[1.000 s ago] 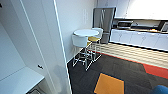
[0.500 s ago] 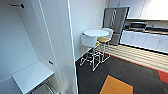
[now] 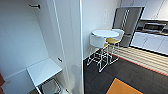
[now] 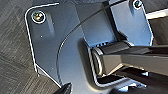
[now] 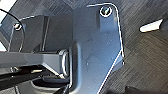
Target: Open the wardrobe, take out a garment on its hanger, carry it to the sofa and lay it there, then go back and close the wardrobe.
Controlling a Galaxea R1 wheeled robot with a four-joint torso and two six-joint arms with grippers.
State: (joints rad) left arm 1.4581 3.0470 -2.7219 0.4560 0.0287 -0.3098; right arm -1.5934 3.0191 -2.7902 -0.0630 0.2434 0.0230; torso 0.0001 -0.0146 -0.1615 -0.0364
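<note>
While facing the wardrobe [image 3: 22, 37] with doors open, opening judged done, closing left to do; cannot tell the garment's stage, nor either pincer's state, open or closed

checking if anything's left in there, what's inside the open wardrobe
The wardrobe shows white walls, a dark rail near the top and a white shelf lower down. No clothes are in sight. A wire basket sits under the shelf; its contents are hidden.

The wardrobe [image 3: 37, 37] stands open at the left, white inside, with a dark rail [image 3: 34, 5] near its top and a shelf [image 3: 43, 71] low down. Right of it, a round table [image 3: 105, 33], stools [image 3: 98, 45], a fridge [image 3: 127, 23].
</note>
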